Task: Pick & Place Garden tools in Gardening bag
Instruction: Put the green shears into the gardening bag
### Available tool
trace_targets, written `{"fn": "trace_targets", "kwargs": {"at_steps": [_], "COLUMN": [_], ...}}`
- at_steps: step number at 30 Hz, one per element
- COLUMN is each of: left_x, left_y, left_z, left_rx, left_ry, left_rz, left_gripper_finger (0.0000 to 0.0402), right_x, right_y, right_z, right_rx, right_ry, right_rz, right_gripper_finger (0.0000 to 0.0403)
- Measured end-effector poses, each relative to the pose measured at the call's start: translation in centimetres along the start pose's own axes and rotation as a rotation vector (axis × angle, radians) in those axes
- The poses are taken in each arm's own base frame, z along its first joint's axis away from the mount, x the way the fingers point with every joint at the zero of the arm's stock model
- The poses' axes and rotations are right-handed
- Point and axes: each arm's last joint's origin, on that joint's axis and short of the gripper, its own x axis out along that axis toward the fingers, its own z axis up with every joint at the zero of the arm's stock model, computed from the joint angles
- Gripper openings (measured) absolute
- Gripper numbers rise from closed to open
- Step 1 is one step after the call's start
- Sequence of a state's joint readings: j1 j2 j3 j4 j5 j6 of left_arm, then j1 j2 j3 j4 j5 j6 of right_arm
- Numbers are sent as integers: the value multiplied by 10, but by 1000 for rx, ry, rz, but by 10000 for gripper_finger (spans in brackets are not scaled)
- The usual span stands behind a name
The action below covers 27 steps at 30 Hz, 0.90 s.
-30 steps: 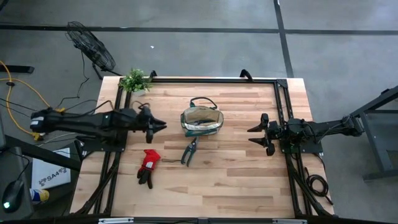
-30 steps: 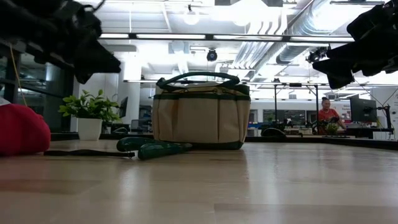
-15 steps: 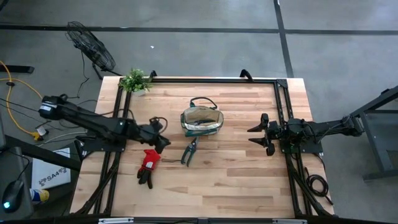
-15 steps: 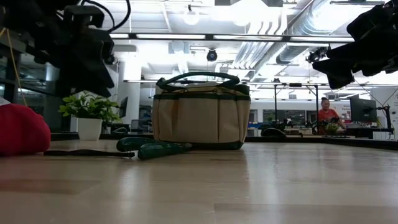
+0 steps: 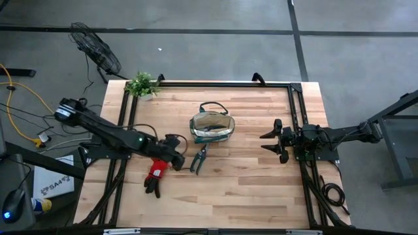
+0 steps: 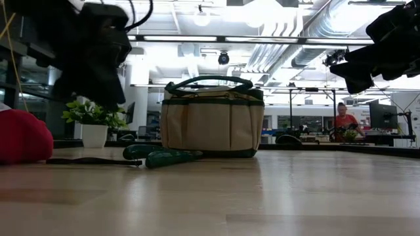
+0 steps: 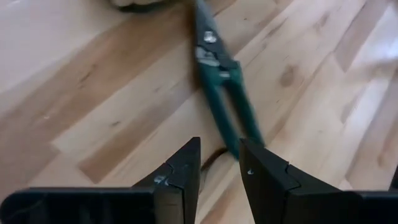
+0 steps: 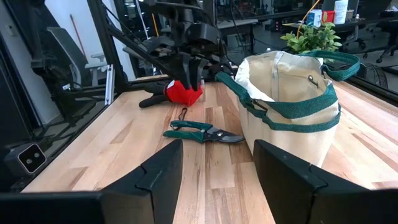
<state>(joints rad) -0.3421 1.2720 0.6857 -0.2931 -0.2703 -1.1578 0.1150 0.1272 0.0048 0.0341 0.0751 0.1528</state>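
Observation:
The tan gardening bag (image 5: 212, 127) stands upright on the table's far middle, and something dark green shows inside it. One pair of green-handled pruning shears (image 5: 198, 158) lies flat just near of the bag. The red-and-black glove pair (image 5: 155, 172) lies to their left. My left gripper (image 5: 177, 156) hovers open between glove and shears; in its wrist view the fingers (image 7: 221, 168) stand just short of the shears' handle ends (image 7: 239, 134). My right gripper (image 5: 268, 141) waits open at the right. The trowels are not in view.
A small green potted plant (image 5: 142, 84) stands at the far left corner. Black frame rails (image 5: 297, 111) run along the left, right and far edges. Bare wood (image 5: 241, 189) lies near and right of the shears. A person (image 6: 344, 118) shows far behind the table.
My left gripper has swung from left of the bag toward the table's near edge and to the right, ending between the glove and the shears. The bag, shears, glove and my right arm have kept still.

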Motion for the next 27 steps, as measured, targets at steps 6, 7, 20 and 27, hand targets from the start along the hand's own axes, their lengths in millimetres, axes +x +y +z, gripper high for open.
{"fn": "trace_targets", "kwargs": {"at_steps": [6,7,20,27], "left_x": [6,7,28,36], "left_y": [-27,-30,-54,-52], "left_z": [-2,-3,-23,-28], "left_rx": [23,23,-8,-63], "left_ry": [19,28,95,178], "left_rz": [6,20,48,71], "left_gripper_finger": [107,107,218,228], "right_x": [0,0,0,0], "right_y": [0,0,0,0], "right_z": [0,0,0,0], "right_rx": [0,0,0,0], "right_ry": [0,0,0,0], "right_rz": [0,0,0,0], "right_gripper_finger": [189,189,189,189]}}
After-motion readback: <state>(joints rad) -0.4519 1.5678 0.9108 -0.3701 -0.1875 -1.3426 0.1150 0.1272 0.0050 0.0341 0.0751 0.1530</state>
